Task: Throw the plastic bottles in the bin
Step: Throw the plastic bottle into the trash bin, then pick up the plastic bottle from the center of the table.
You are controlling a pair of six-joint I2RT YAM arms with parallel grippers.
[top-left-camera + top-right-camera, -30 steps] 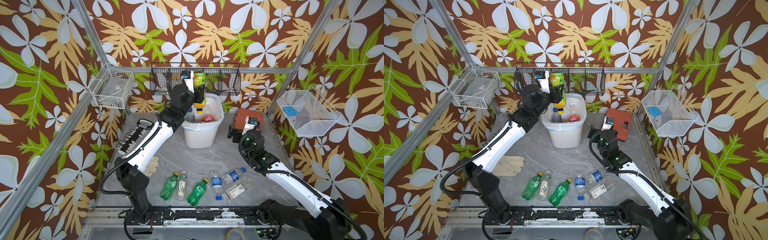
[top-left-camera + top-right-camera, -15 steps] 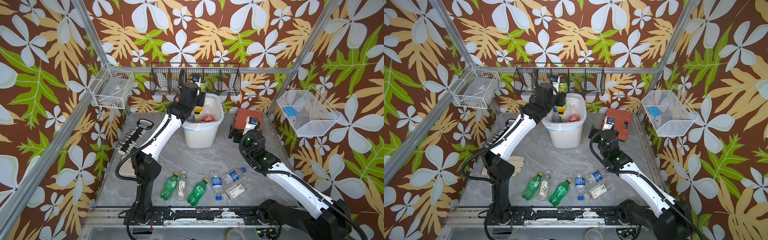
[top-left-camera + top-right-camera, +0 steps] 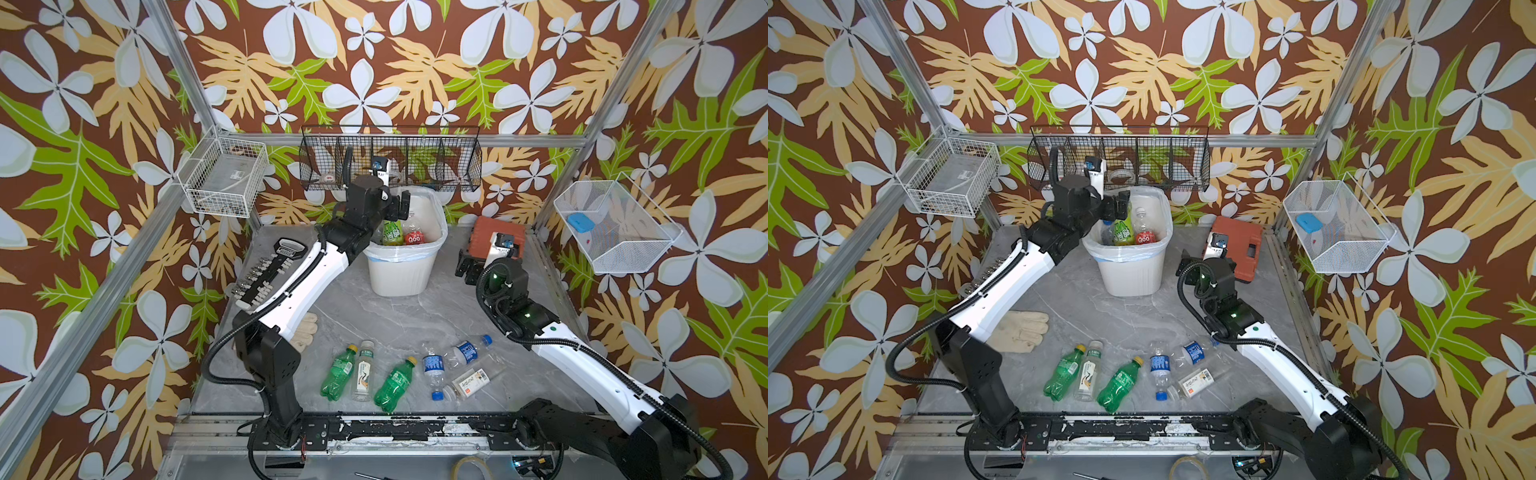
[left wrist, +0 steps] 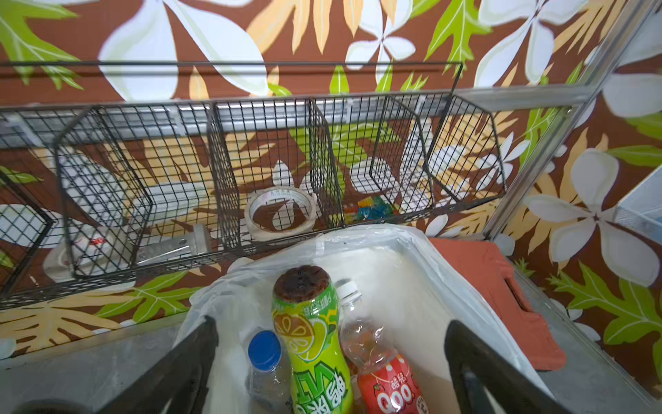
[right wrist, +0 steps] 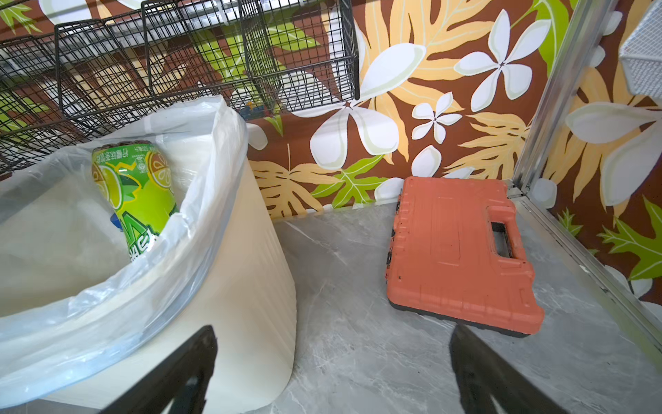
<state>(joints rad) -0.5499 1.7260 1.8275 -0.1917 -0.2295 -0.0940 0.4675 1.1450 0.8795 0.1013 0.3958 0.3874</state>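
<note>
The white bin [image 3: 403,270] with its bag liner stands at the back of the table. Inside it are a lime-label green bottle [image 4: 308,340] standing base up, a red-label bottle [image 4: 387,383] and a blue-capped clear bottle [image 4: 265,353]. My left gripper [image 4: 330,324] hangs open over the bin's left rim, its fingers either side of these bottles and touching none. Several plastic bottles lie near the front edge, among them a green one [image 3: 338,374] and a blue-label one [image 3: 434,368]. The right gripper [image 5: 331,329] is open and empty, low between the bin and the case.
An orange-red tool case [image 3: 494,232] lies right of the bin. A black wire basket [image 3: 390,162] hangs on the back wall just behind the bin. White mesh baskets [image 3: 224,183] [image 3: 611,228] hang on the side walls. A glove [image 3: 1021,330] and a socket rack [image 3: 270,270] lie at the left.
My left gripper came down from above the bin with the lime-label bottle and opened; the bottle now rests in the bin. The right arm has not moved.
</note>
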